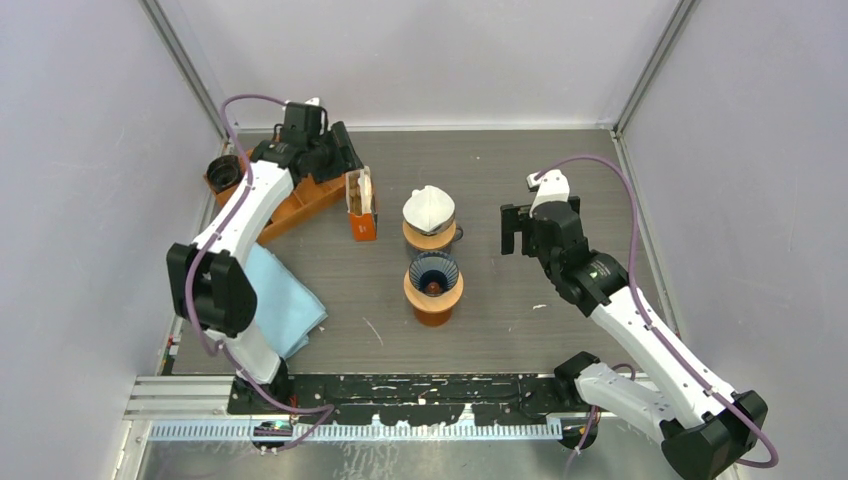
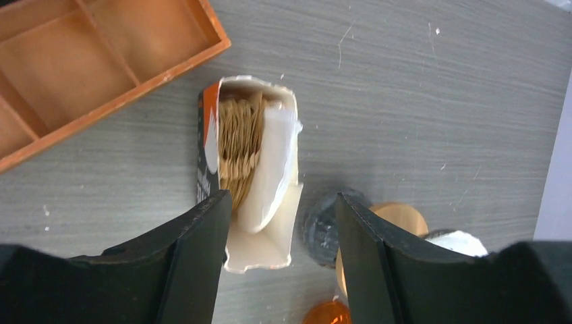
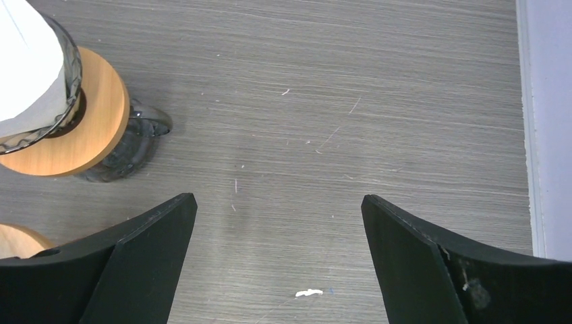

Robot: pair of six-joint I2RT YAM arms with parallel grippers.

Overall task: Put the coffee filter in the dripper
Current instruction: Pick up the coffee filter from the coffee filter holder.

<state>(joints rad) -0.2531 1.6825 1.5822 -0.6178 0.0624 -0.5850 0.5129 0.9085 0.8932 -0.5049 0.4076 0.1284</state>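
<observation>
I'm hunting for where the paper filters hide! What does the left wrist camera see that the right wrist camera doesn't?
Only the left wrist view shows the open filter box, packed with brown and white papers, the wooden tray nearby, and the left gripper open over the box. Only the right wrist view shows the right gripper, open wide over the grey table, and a white speck near it. Both show that table and the dripper already holding a white filter.

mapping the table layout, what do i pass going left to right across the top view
cloth → filter box → dripper with filter → right fingers
</observation>
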